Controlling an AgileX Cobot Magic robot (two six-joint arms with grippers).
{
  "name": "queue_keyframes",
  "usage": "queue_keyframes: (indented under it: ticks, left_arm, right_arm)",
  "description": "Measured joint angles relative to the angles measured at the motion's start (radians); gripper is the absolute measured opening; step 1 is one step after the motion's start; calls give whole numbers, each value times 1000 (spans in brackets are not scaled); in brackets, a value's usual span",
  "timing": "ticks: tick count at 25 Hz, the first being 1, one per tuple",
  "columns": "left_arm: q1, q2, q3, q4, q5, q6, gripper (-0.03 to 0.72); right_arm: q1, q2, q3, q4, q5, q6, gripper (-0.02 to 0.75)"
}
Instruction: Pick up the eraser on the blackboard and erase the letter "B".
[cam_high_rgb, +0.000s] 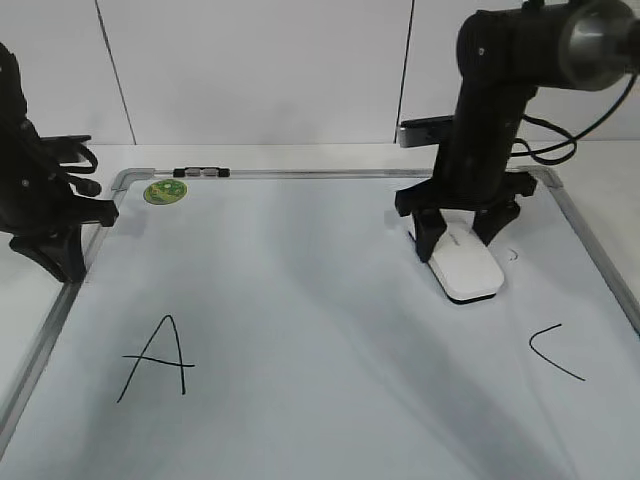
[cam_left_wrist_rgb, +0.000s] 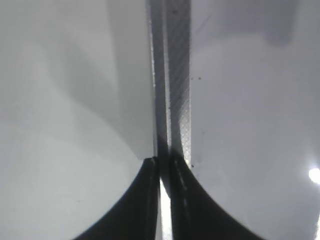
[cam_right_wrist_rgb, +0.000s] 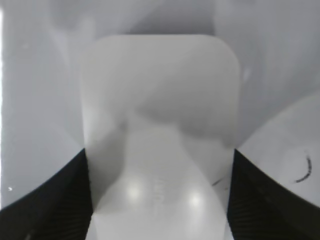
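The white eraser lies on the blackboard at the upper right. My right gripper stands over its far end with a finger against each long side, shut on it. In the right wrist view the eraser fills the space between the fingers. No whole letter "B" shows. Only a small curved black mark remains just right of the eraser, also in the right wrist view. My left gripper is shut and empty over the board's left frame.
A black "A" is at the lower left and a black "C" at the lower right. A round green magnet and a small dark clip sit at the board's top left. A white wall stands behind.
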Motion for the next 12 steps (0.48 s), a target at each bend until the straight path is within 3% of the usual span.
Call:
queue_keyframes:
  ticks: [6,12]
  left_arm:
    - [0,0,0,2,4,0,25]
    - [0,0,0,2,4,0,25]
  right_arm:
    - [32,2,0,6,-4,0,537]
    - [-14,2,0,24,-4,0,537]
